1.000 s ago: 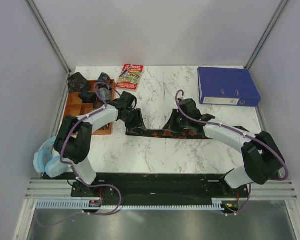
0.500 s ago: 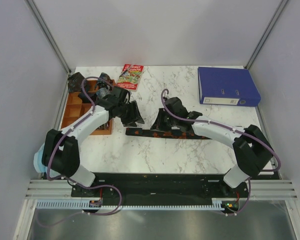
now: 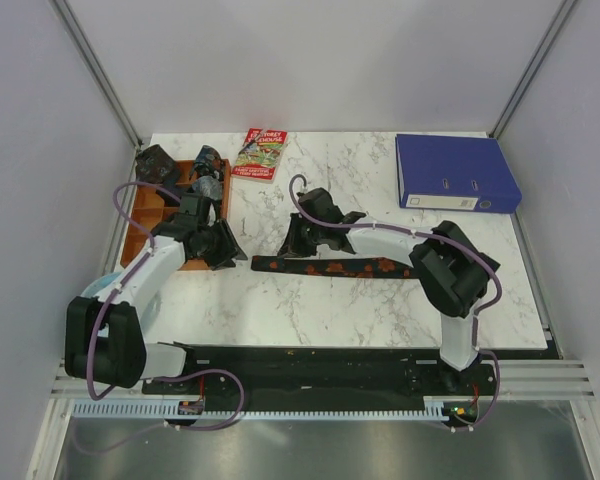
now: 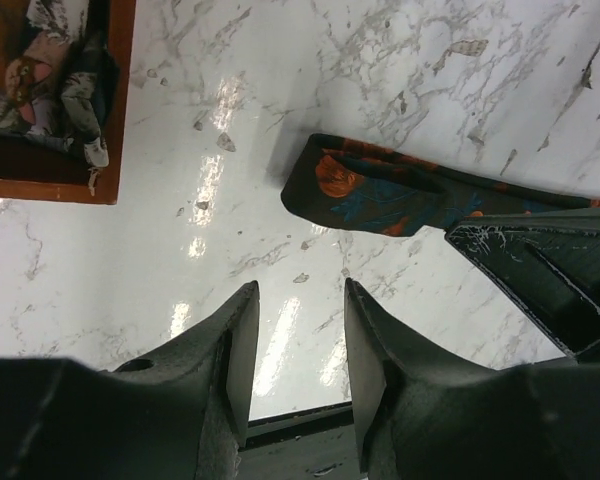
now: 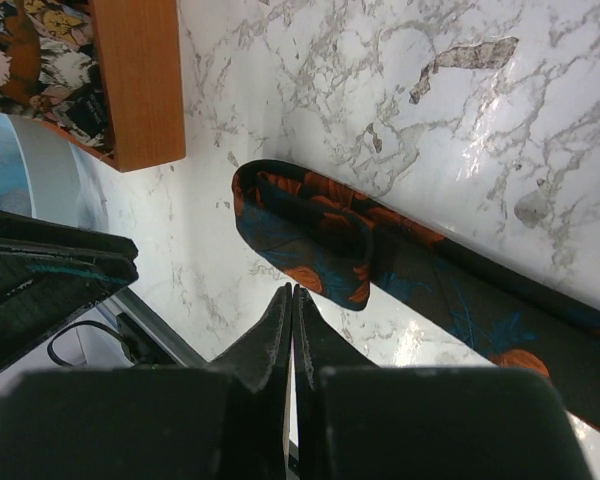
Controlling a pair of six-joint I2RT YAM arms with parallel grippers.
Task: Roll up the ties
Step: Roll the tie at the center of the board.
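One long black necktie with orange-red blotches is laid flat across the middle of the white marbled worktop, with only its left end turned over in a single fold. The roll is judged barely begun, and nearly the whole length is left to wind. In the compartmented wooden tray at the left, small dark patterned tie bundles are seen already stowed. The right gripper is poised just beside the folded end, pressed shut with nothing held. The left gripper, between tray and tie end, is parted and empty. Open marble is offered nearer the arms, while the tray wall is close on the left and the blue binder is well apart.
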